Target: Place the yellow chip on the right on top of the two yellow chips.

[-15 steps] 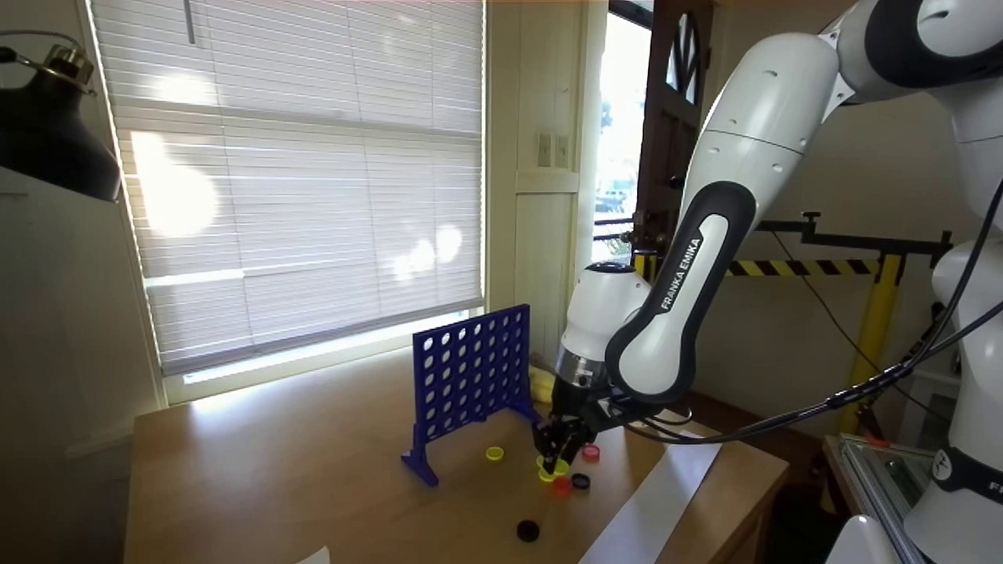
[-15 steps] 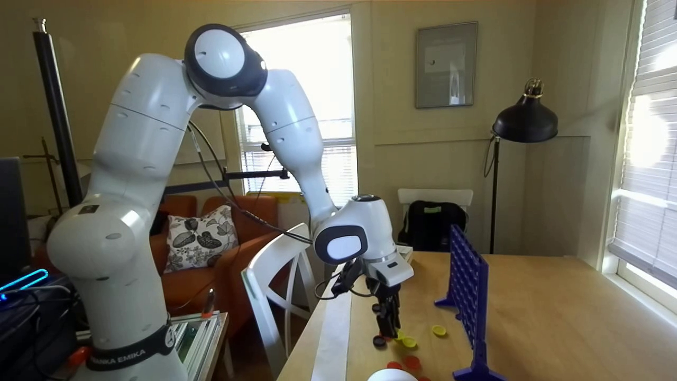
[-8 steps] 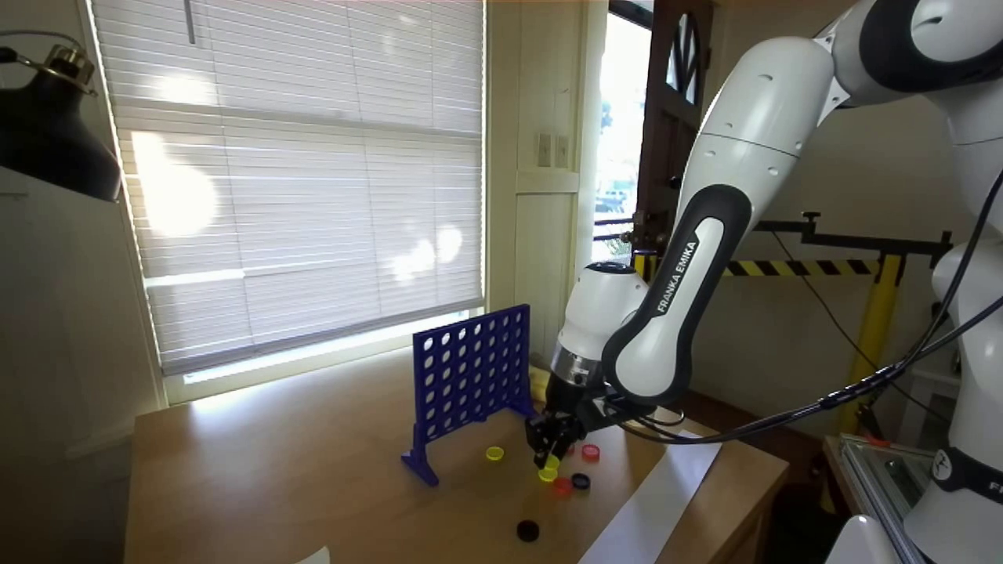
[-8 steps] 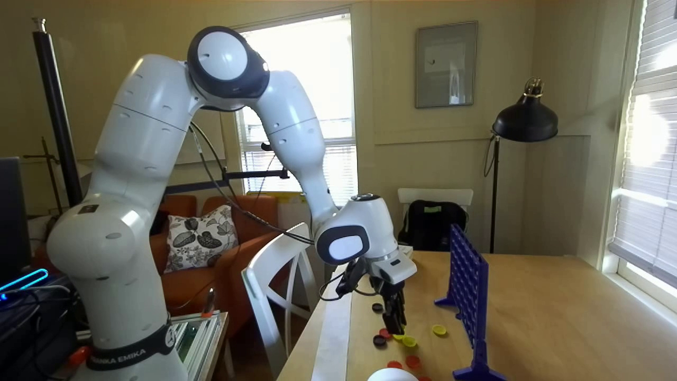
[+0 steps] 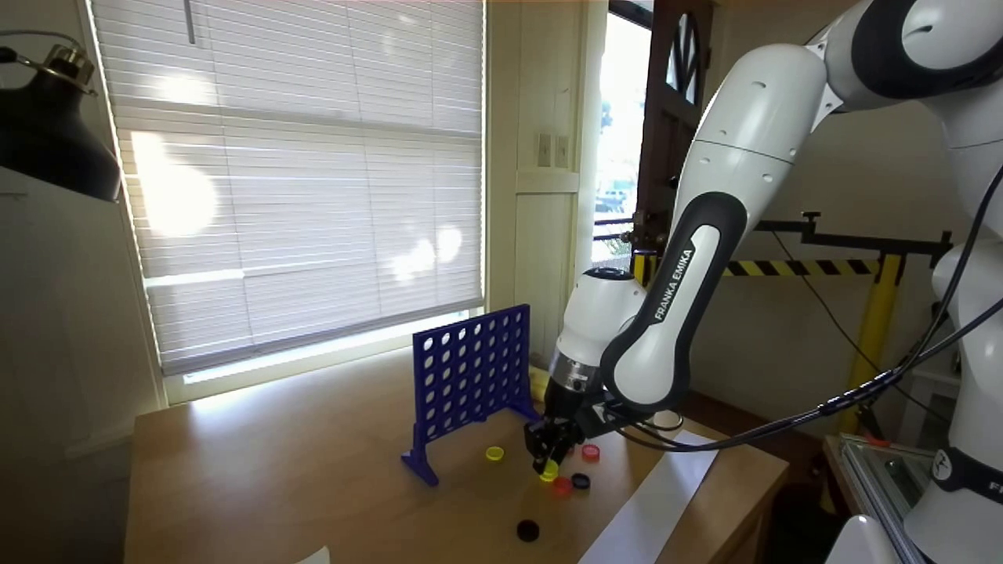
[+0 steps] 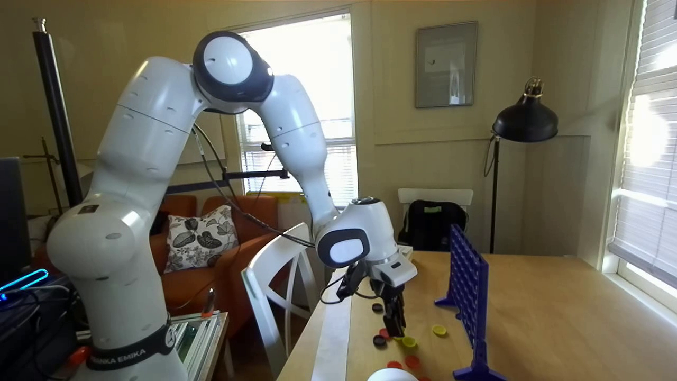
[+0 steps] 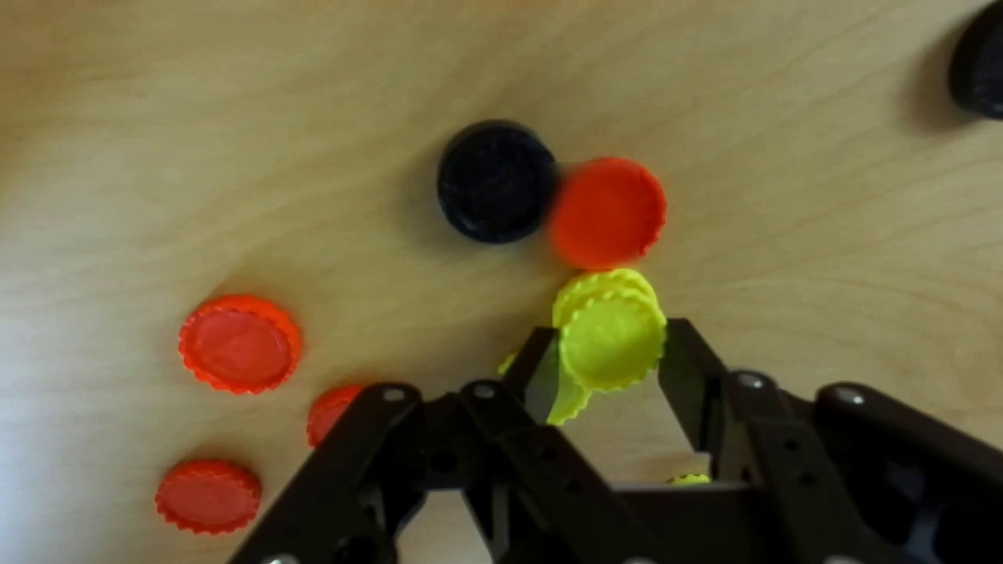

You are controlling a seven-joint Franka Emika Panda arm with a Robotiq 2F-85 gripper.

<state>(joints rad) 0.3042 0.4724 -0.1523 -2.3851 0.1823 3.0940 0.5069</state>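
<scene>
In the wrist view my gripper (image 7: 611, 337) is shut on a yellow chip (image 7: 615, 343), with a fingertip against each side. Under it, part of another yellow chip (image 7: 576, 290) shows at its upper edge, and a further yellow edge (image 7: 570, 401) shows below left. I cannot tell whether the held chip touches them. In both exterior views the gripper (image 5: 546, 464) (image 6: 396, 332) is low over the yellow chips (image 5: 549, 472) (image 6: 409, 342) and partly hides them. A separate yellow chip (image 5: 494, 453) (image 6: 439, 330) lies nearer the blue grid board (image 5: 470, 372).
A red chip (image 7: 610, 215) lies right beside the yellow chips, with a black chip (image 7: 496, 182) beside it. Several red chips (image 7: 240, 345) lie to the left in the wrist view. A white paper strip (image 5: 650, 501) and a white round object (image 6: 391, 375) are on the table.
My gripper has carried the held yellow chip a little toward the blue board, over the other yellow chips, which it now overlaps. The other chips have not visibly moved.
</scene>
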